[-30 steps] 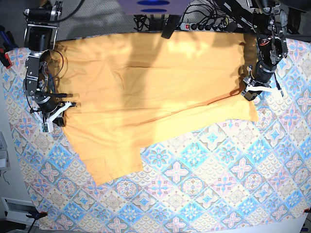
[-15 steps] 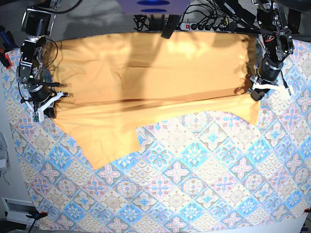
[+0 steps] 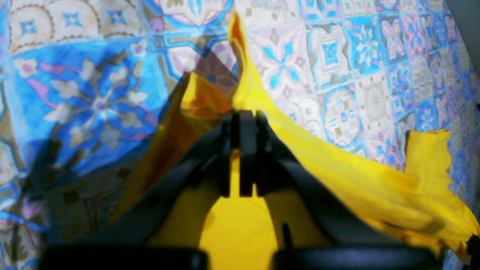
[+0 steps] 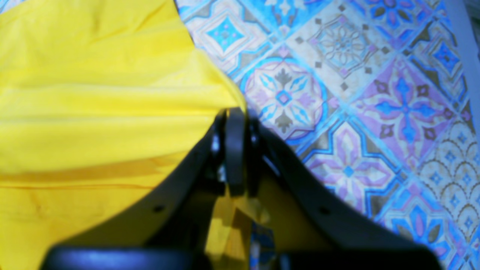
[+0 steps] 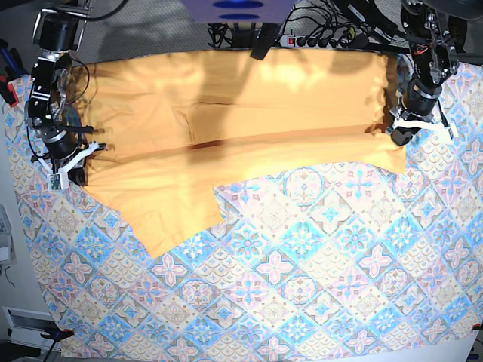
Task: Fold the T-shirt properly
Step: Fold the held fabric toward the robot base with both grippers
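Note:
The yellow-orange T-shirt (image 5: 226, 128) lies spread across the far half of the patterned tablecloth (image 5: 302, 264), with a dark crease running across its middle and a sleeve (image 5: 173, 219) pointing toward the near left. My left gripper (image 5: 400, 136) stands at the shirt's right edge, shut on a raised peak of the T-shirt (image 3: 210, 101), as the left gripper (image 3: 242, 116) shows in the left wrist view. My right gripper (image 5: 74, 162) is at the shirt's left edge. In the right wrist view the right gripper (image 4: 234, 114) is shut on the T-shirt (image 4: 93, 105) at its edge.
A power strip (image 5: 317, 40) with a cable lies beyond the left edge of the table. A red clamp (image 5: 7, 92) sits at the left edge. Bare tablecloth covers most of the near half.
Both grippers have moved toward the far side with the shirt's edges in them. The near hem has been drawn back and the crease across the shirt has shifted farther away.

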